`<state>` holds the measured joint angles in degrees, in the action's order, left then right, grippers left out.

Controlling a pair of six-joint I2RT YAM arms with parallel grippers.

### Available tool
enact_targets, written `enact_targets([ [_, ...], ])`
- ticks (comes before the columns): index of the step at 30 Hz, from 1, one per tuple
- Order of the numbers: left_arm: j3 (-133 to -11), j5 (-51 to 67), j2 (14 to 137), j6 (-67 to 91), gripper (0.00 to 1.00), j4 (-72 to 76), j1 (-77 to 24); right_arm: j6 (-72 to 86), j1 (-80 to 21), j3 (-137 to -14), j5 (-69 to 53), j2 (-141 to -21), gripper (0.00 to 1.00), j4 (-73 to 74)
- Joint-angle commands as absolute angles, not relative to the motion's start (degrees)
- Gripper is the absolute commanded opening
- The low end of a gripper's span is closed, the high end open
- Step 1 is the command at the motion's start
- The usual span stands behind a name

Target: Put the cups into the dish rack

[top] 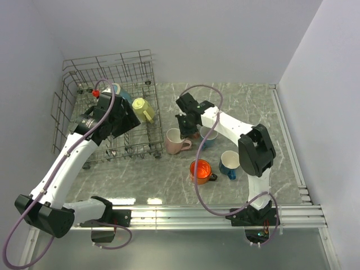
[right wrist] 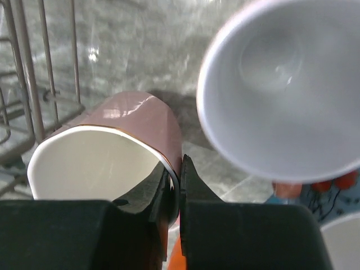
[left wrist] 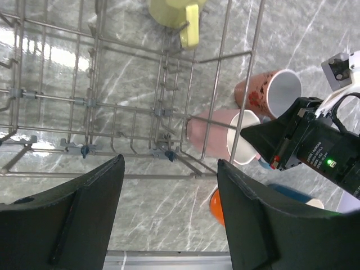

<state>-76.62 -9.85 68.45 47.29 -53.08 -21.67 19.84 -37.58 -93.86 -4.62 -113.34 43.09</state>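
Right gripper (right wrist: pixel 180 164) clamped on rim of pale pink mug (right wrist: pixel 140 121), upright beside dish rack (top: pixel 107 61), mouth toward that gripper. Left gripper (left wrist: pixel 170 161) spread wide, empty.

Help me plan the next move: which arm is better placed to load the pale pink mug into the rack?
Right. The right tool pinches the rim of the pale pink mug; the left tool hangs open and empty over the dish rack.
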Motion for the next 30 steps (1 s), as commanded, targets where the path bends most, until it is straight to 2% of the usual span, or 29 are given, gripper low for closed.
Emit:
enact_targets([
  [1,-76.20,-7.65,67.15,46.93,0.72,-50.63,-23.29,22.67,-37.18,-90.36,-7.47,-107.86,0.00,44.65],
  [4,-76.99,-5.20,66.63,45.97,0.73,-47.12,-25.05,24.96,-35.78,-90.26,-7.82,-104.69,0.00,45.44],
  [7,-76.21,2.08,63.83,44.48,0.73,-39.92,-25.49,26.01,-34.46,-93.32,-6.42,-102.14,0.00,48.41],
  [8,-75.24,6.55,62.76,44.21,0.76,-37.90,-25.49,26.28,-33.93,-94.38,-6.50,-101.52,0.00,49.30],
  [14,-72.69,12.91,55.29,43.95,0.99,-28.66,-25.49,29.17,-28.31,-101.94,-8.08,-96.34,0.00,54.66],
  [17,-71.11,17.04,53.53,43.86,0.99,-26.73,-25.49,30.84,-24.80,-103.80,-13.84,-93.17,0.00,54.67],
  [20,-67.87,19.77,51.68,46.05,0.99,-22.35,-25.49,37.07,-21.28,-99.86,-24.92,-88.17,0.00,47.05],
  [21,-66.72,20.30,50.98,48.06,0.99,-20.67,-25.49,42.75,-19.36,-95.23,-33.05,-86.59,0.00,39.28],
  [22,-65.58,21.52,49.76,49.12,0.99,-18.91,-25.49,45.93,-18.81,-93.10,-35.74,-83.70,0.00,35.63],
  [26,-59.42,23.81,47.73,54.57,0.99,-8.20,-25.58,59.11,-18.90,-89.39,-41.30,-79.72,0.00,26.47],
  [29,-57.66,24.26,47.37,55.55,0.99,-5.54,-25.66,72.00,-18.81,-83.69,-46.48,-76.21,0.00,13.22],
  [30,-57.22,24.17,47.29,55.81,0.99,-4.06,-25.75,75.64,-18.81,-80.02,-47.45,-74.72,0.00,4.83],
])
